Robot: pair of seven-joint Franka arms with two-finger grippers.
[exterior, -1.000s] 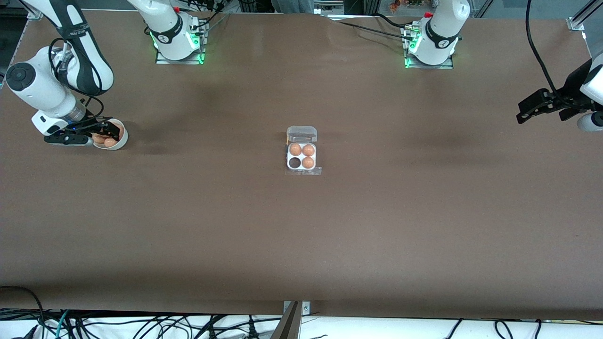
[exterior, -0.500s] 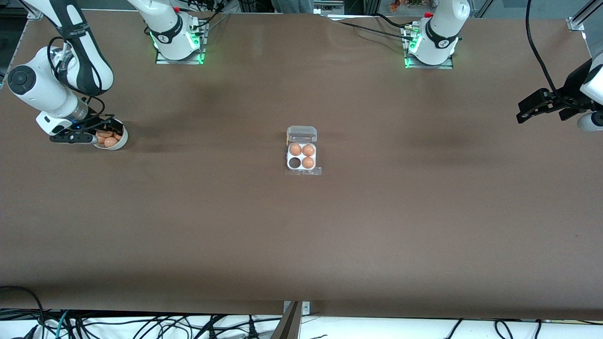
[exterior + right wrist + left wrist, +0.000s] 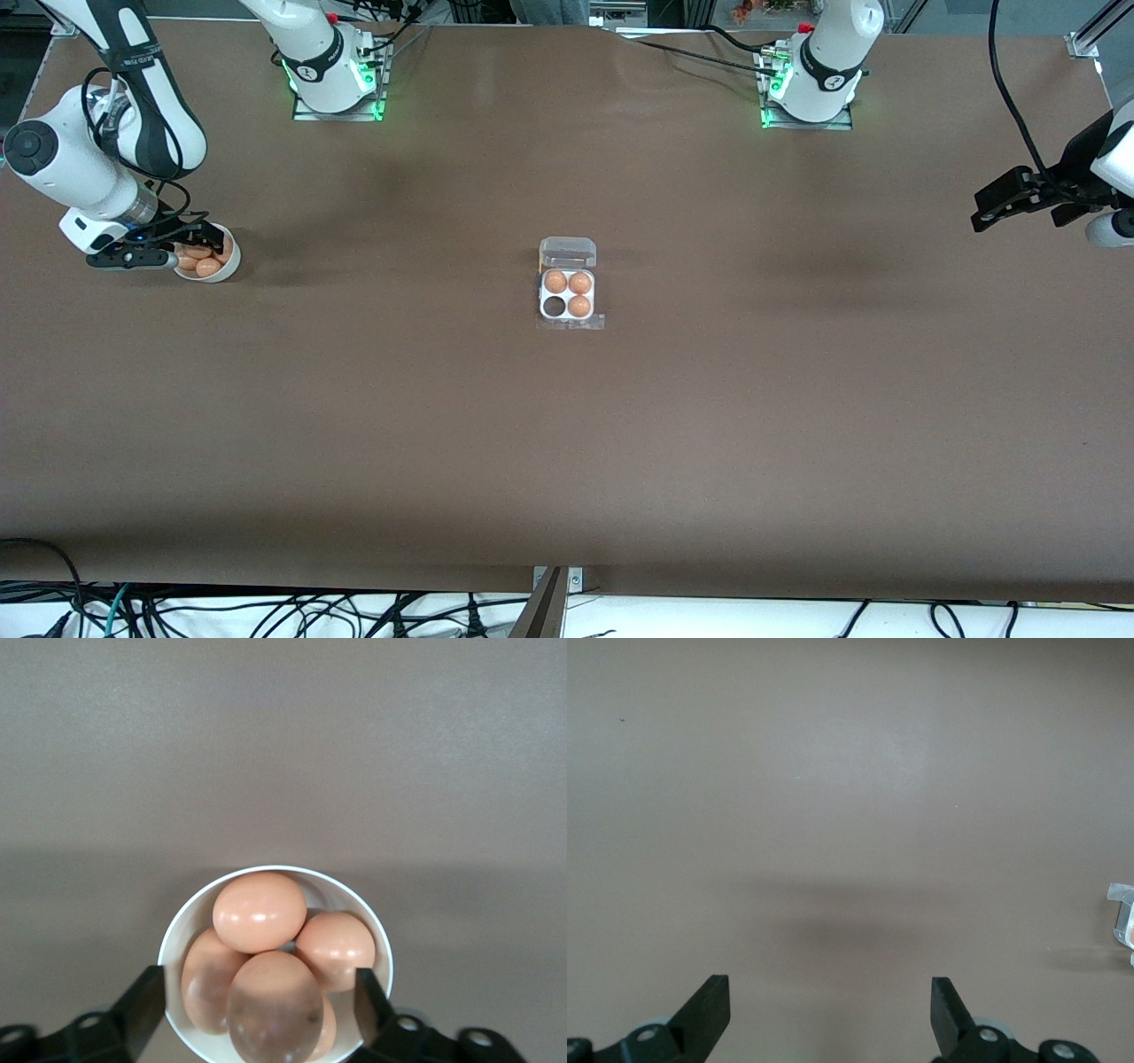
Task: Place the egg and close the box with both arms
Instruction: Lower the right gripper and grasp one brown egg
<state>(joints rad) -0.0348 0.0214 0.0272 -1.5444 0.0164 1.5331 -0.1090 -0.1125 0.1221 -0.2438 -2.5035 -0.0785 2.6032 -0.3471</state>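
Right hand lower over bowl

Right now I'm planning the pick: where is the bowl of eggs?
The bowl of eggs sits at the right arm's end of the table, directly under the open right gripper.

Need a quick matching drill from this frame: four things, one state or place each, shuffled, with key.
Things
1. box
2. white bowl
3. left claw
4. right claw

States
A. open, over bare table at the left arm's end
B. open, over the bowl's eggs
C. lid up, three cells filled, one empty
D. holds loose eggs, at the right arm's end

Pairs: 1-C, 2-D, 3-A, 4-B
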